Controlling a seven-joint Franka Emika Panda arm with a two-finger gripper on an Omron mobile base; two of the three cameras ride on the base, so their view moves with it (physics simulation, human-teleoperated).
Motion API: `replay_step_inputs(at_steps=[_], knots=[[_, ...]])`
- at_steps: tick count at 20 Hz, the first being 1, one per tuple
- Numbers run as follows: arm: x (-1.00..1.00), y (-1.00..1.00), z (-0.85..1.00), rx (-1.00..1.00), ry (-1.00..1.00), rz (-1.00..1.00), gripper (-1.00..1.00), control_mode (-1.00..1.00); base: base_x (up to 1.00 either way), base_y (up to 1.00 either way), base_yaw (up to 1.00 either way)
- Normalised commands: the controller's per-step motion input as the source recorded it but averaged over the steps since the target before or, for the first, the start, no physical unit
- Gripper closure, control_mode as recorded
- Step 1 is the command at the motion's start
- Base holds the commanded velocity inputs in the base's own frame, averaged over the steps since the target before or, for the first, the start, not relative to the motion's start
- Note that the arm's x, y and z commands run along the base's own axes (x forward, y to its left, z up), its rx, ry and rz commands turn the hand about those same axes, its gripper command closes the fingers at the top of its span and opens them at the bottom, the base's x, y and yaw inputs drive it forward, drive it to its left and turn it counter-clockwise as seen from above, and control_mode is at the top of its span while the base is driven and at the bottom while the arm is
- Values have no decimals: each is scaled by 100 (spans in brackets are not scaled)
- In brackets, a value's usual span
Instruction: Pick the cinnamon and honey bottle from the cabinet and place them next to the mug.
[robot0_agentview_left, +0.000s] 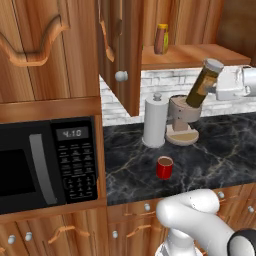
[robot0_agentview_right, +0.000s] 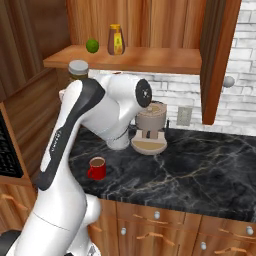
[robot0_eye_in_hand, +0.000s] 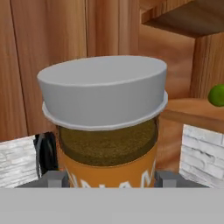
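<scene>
Gripper (robot0_agentview_left: 214, 89) pinching cinnamon (robot0_agentview_left: 203, 84) (tilted) above counter (robot0_agentview_left: 220, 145) — honey bottle (robot0_agentview_right: 116, 40) on cabinet (robot0_agentview_right: 150, 59) shelf.

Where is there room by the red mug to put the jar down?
Bare black counter lies open right of the mug and in front of it toward the counter edge. Behind the mug it is crowded: the paper-towel roll and the coffee machine stand close together. The gripper holds the cinnamon tilted above the coffee machine.
</scene>
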Motion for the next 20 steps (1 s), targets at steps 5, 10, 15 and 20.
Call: replay_step_inputs(at_steps=[5,10,15,20], knots=[[-47,-11,-64,-3,0,31,100,-100,0,0,0],[-34,-1,-73,-8,1,21,100,-100,0,0,0],[-6,-5,-68,-9,0,13,100,-100,0,0,0],[0,-8,-57,-6,0,8,100,-100,0,0,0]])
